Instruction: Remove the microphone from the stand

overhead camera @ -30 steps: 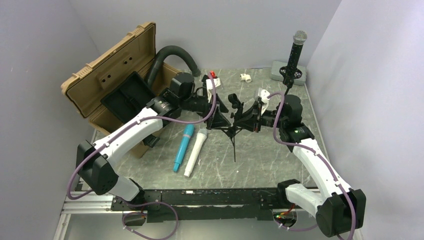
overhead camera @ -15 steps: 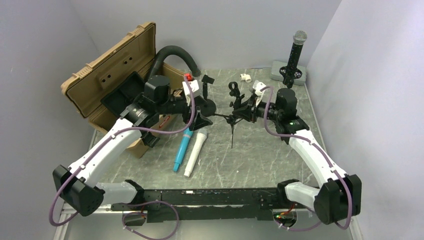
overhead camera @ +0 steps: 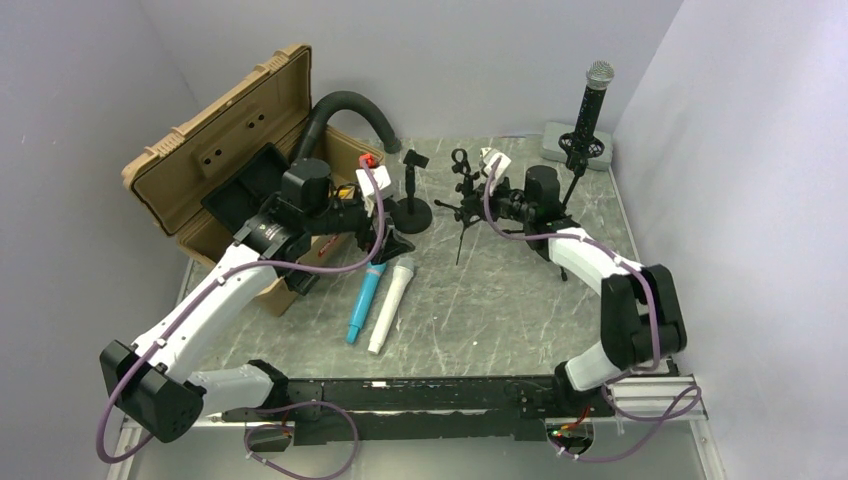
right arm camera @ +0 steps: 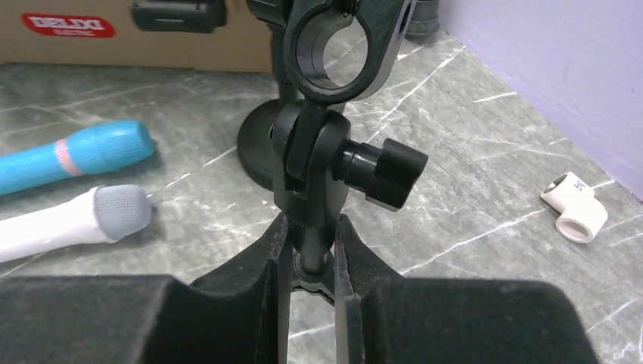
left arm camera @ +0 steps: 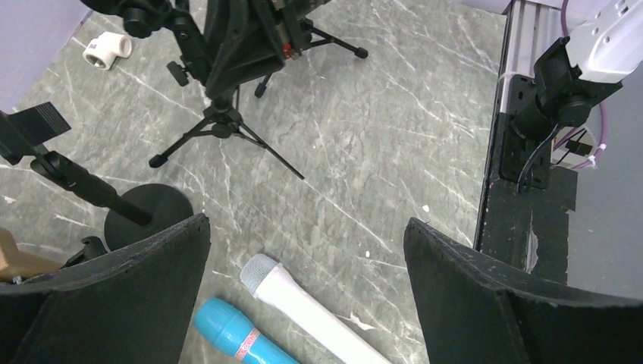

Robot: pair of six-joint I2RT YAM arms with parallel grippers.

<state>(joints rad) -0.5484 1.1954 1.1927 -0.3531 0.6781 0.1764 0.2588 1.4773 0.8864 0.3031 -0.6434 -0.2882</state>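
Hanging over a gray marbled tabletop (overhead camera: 520, 310) between lilac walls (overhead camera: 480, 60), the left hand (left arm camera: 307, 225) stood spread near a white microphone (left arm camera: 303, 302); the right hand (right arm camera: 311, 254) pinched the stand (right arm camera: 315, 174).

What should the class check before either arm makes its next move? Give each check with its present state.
1. The clip of the tripod stand is empty: ok, nothing sits in it.
2. The right gripper is shut on the stand's stem below the clip: ok.
3. The left gripper is open and holds nothing: ok.
4. The white microphone lies flat on the table beside the blue microphone: ok.
5. All the tripod's feet are on the table: cannot tell.
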